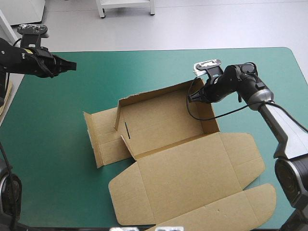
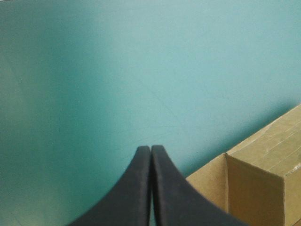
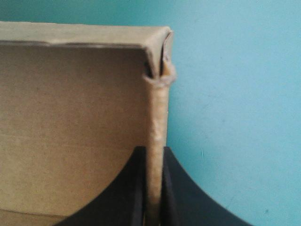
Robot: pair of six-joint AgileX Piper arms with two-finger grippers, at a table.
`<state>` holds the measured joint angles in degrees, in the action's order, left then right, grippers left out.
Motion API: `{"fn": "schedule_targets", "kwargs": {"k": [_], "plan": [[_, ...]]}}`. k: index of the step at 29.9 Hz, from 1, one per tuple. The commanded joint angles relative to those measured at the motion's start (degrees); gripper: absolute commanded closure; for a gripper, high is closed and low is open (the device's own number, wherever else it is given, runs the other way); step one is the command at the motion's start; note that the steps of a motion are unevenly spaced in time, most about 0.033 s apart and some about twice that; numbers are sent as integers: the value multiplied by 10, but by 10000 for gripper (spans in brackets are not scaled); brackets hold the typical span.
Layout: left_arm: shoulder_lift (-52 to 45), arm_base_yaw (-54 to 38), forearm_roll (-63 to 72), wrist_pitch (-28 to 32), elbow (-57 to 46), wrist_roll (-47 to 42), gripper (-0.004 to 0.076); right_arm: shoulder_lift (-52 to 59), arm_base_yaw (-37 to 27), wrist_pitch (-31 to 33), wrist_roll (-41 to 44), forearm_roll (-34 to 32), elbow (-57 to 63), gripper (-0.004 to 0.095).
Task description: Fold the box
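High view: the right end effector (image 1: 192,97) is clamping a raised wall of the box (image 1: 163,120). The left end effector (image 1: 72,65) is hovering above the surface (image 1: 48,183), fingers together.

The high camera is looking forward and down over the whole teal-green table cover (image 1: 48,168). Both wrist cameras are looking closely along their black fin-shaped fingers (image 2: 134,193), each sharing a corner of the brown cardboard box (image 1: 163,120) with it.
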<state>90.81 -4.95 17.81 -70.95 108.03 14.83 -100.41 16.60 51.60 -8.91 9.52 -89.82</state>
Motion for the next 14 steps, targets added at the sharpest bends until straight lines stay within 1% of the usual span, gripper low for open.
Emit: {"fn": "schedule_targets", "kwargs": {"k": [1,3,4,6,7,9,10,12,14], "plan": [[-22,-2,18,29,13,6,732,25,-2,-65,-10,1,-16,793],[-22,-2,18,29,13,7,732,25,-2,-72,-10,2,-16,678],[-22,-2,18,29,13,7,732,25,-2,-73,-10,2,-16,587],[-22,-2,18,29,13,9,732,25,-2,-73,-6,2,-19,456],[-22,-2,18,29,13,9,732,25,-2,-73,1,2,-19,362],[-22,-2,18,29,13,9,732,25,-2,-67,2,2,-23,259],[-22,-2,18,29,13,9,732,25,-2,-63,2,2,-27,233],[-22,-2,18,29,13,9,732,25,-2,-46,2,0,-37,233],[-22,-2,18,29,13,9,732,25,-2,-16,-4,-8,-54,233]]}}
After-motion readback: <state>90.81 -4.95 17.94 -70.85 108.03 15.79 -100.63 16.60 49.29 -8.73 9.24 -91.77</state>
